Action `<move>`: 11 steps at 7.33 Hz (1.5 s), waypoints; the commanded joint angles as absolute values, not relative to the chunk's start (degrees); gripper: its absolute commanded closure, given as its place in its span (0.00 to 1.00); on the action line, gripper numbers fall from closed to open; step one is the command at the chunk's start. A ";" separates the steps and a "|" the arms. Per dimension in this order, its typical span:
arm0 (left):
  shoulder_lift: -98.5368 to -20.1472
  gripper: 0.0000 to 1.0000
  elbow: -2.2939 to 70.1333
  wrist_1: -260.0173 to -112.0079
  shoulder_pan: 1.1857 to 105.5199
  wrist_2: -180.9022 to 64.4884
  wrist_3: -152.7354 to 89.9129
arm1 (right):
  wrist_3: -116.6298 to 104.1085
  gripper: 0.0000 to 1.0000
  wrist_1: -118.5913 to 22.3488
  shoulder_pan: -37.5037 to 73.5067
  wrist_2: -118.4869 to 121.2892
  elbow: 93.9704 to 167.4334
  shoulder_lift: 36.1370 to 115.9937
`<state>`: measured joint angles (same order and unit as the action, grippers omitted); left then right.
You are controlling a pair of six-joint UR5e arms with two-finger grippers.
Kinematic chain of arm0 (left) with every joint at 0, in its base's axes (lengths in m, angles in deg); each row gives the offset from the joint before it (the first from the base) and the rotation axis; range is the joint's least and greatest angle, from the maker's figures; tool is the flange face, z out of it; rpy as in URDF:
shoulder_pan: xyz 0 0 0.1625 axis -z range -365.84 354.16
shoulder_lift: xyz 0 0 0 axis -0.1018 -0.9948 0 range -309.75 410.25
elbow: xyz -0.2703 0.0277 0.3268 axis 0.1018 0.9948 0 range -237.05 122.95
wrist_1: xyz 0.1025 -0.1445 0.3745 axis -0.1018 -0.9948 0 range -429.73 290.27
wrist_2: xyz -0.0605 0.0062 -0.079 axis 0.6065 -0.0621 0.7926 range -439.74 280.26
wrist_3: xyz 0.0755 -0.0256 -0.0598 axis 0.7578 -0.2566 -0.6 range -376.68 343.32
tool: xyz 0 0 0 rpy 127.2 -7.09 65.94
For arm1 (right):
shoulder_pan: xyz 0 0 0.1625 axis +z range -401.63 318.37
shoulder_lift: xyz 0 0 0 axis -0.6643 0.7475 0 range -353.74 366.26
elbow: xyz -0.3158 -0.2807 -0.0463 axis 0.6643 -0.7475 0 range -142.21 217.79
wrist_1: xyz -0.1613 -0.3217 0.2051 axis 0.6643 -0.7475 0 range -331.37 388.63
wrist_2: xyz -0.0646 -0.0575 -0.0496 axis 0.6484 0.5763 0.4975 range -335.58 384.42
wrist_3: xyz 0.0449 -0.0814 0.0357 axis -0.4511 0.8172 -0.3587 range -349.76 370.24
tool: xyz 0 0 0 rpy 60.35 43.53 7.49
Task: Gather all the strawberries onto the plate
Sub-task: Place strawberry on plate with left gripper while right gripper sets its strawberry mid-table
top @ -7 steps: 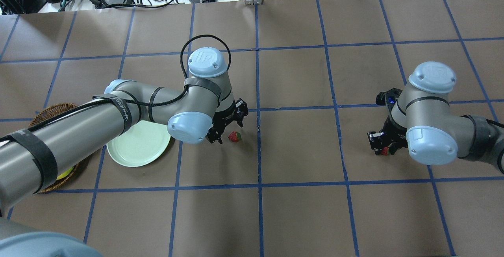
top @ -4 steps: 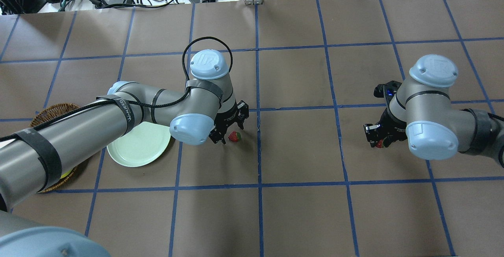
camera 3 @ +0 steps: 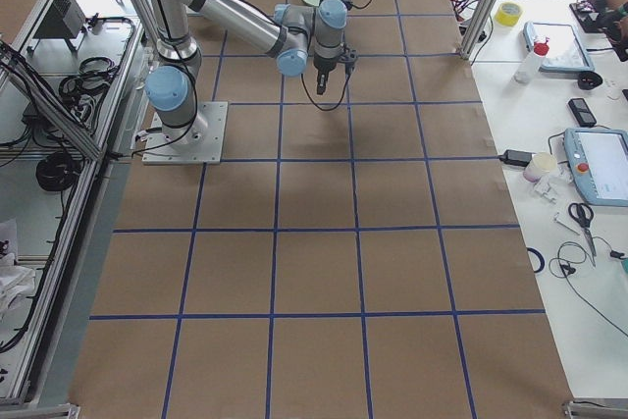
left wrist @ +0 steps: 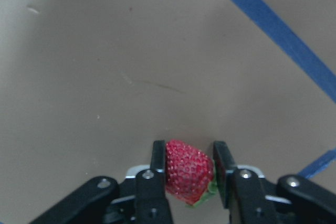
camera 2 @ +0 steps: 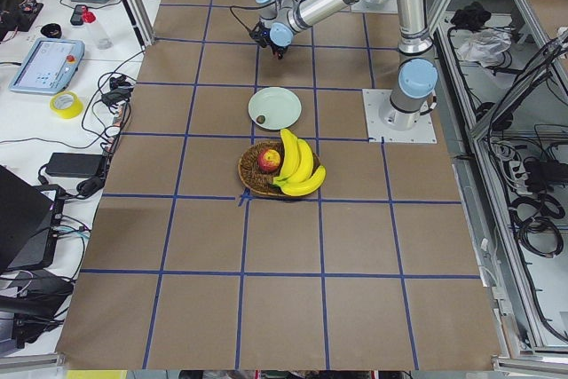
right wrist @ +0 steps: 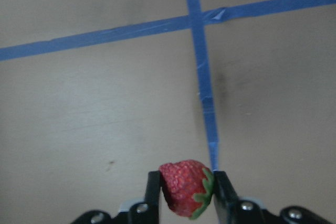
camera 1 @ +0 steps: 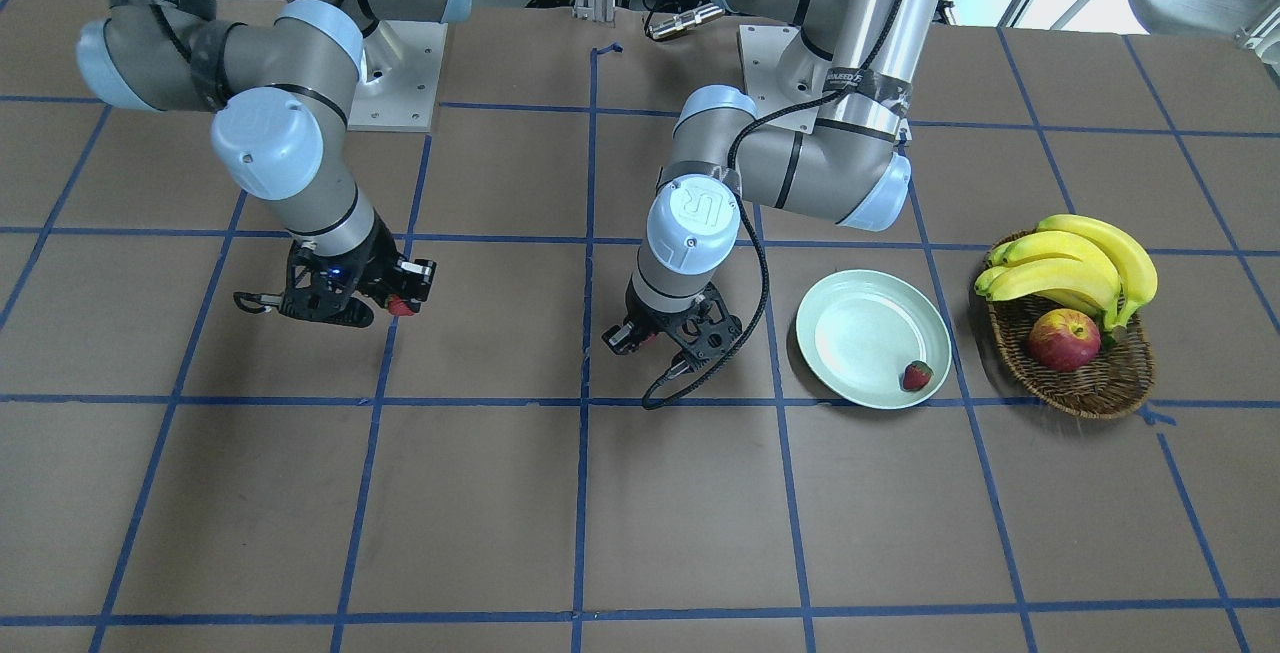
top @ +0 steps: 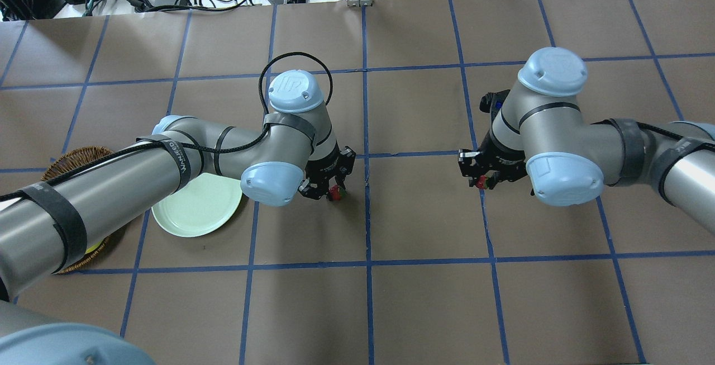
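Note:
My left gripper is low at the table's middle, shut on a small red strawberry that shows between its fingers in the left wrist view and overhead. My right gripper is shut on a second strawberry and holds it above a blue tape crossing; it also shows in the front view. The pale mint-green plate lies left of my left gripper in the overhead view. A third strawberry lies in it near the rim.
A brown wicker basket with bananas and a red-yellow apple stands just beyond the plate. My left arm hangs over part of the plate and basket in the overhead view. Cables and devices line the table's far edge.
My right arm has swung toward the table's middle with its strawberry. My left gripper has shifted over the strawberry on the table and now has it between its fingers.

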<state>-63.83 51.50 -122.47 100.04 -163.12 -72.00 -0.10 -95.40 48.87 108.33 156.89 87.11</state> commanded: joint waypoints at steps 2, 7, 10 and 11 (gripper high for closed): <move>-58.76 1.00 50.62 -123.78 92.55 -163.41 -54.55 | -17.48 1.00 -102.30 58.36 102.21 156.45 83.71; -54.51 1.00 52.37 -130.47 78.54 -170.51 -9.62 | -42.81 1.00 -113.76 74.44 100.43 144.70 69.92; -55.48 0.99 54.83 -126.16 77.13 -170.62 -2.29 | -46.10 0.04 -113.15 76.85 103.07 141.33 66.02; -55.74 0.60 54.75 -125.99 77.13 -170.62 -1.14 | -39.92 0.00 -108.27 76.59 108.04 140.89 66.81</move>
<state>-55.40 54.61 -126.53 77.24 -170.52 -3.24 -44.53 -112.26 76.57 103.60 141.64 66.46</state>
